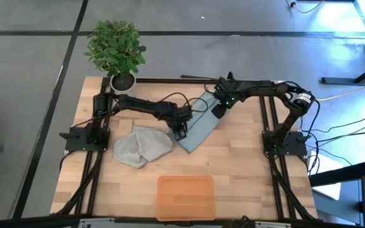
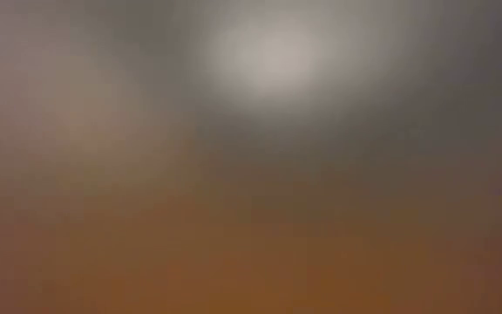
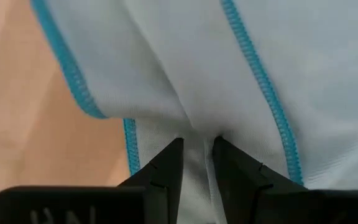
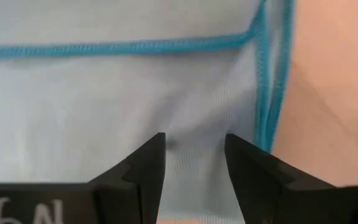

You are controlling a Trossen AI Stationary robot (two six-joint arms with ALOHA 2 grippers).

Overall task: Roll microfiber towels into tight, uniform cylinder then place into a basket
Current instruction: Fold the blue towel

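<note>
The tray [image 1: 185,196] at the near edge holds nothing, so no towel is delivered. The grey towel [image 1: 141,145] lies crumpled and unrolled mid-table. Beside it, the blue towel [image 1: 198,130] lies folded, not rolled; the left gripper [image 3: 197,163] pinches a fold, and farther back the right gripper [image 4: 194,163] is part open over its cloth.

Potted green plant [image 1: 115,49] in white pot at table's [image 1: 239,171] far left corner; cables [image 1: 353,130] on floor beyond right edge.
</note>
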